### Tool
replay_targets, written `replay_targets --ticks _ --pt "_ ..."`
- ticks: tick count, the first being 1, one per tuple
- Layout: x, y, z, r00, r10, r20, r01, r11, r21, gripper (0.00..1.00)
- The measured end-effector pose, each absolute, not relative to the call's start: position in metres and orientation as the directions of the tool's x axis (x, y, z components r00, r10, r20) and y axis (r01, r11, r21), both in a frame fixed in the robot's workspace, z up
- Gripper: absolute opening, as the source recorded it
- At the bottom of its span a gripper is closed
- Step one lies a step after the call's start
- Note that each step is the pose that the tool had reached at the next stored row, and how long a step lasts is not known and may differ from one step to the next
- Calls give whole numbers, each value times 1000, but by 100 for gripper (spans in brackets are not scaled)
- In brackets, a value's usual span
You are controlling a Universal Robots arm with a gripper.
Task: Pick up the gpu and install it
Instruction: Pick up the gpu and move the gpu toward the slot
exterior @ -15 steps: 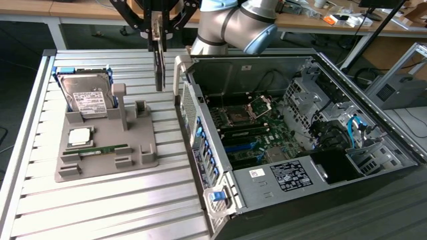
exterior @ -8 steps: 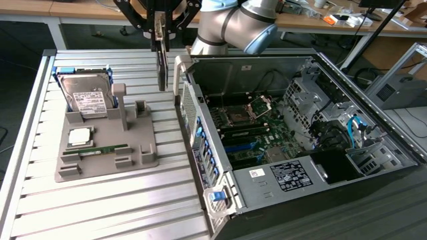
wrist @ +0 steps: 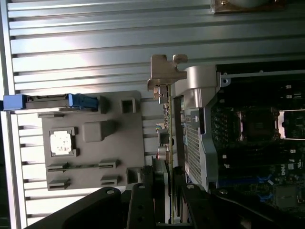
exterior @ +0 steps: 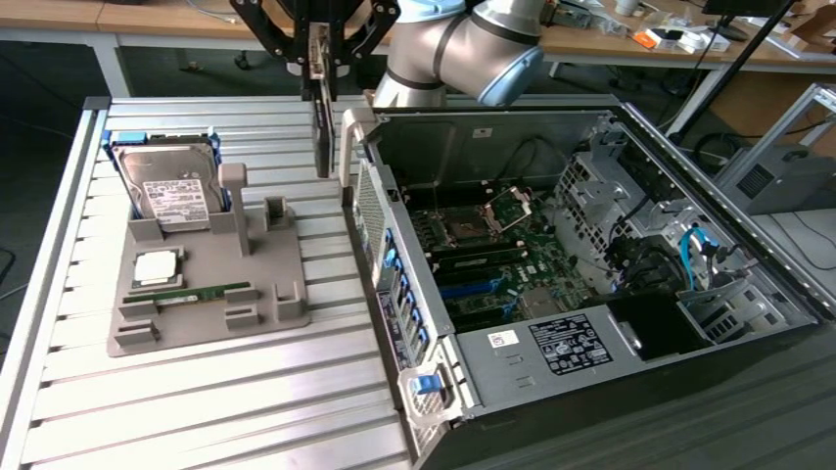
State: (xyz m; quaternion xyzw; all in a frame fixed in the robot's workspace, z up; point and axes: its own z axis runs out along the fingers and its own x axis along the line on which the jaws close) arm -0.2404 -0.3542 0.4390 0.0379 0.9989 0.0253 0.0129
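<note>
Gripper: clamped on the gpu, card hanging upright on edge.
Gpu: in the air, between parts tray and computer case.
Tip: I'd keep it plumb, clear of the case wall.

Light falls from overhead in the exterior view, bright and even, and gives the ribbed metal worktop a pale sheen. The grey parts holder throws only short, soft shadows. Inside the open computer case the light drops off: the motherboard sits in shade and the deep corners go nearly black. In the wrist view a broad patch of glare washes out the worktop, and the processor chip burns to plain white. The gpu has its metal bracket brightly lit, while the gripper is a near-black mass
</note>
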Motion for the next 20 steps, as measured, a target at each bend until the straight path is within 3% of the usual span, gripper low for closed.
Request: replay_targets --ticks 20 --pt "-230 -354 439 -997 76 -24 75 996 52 27"
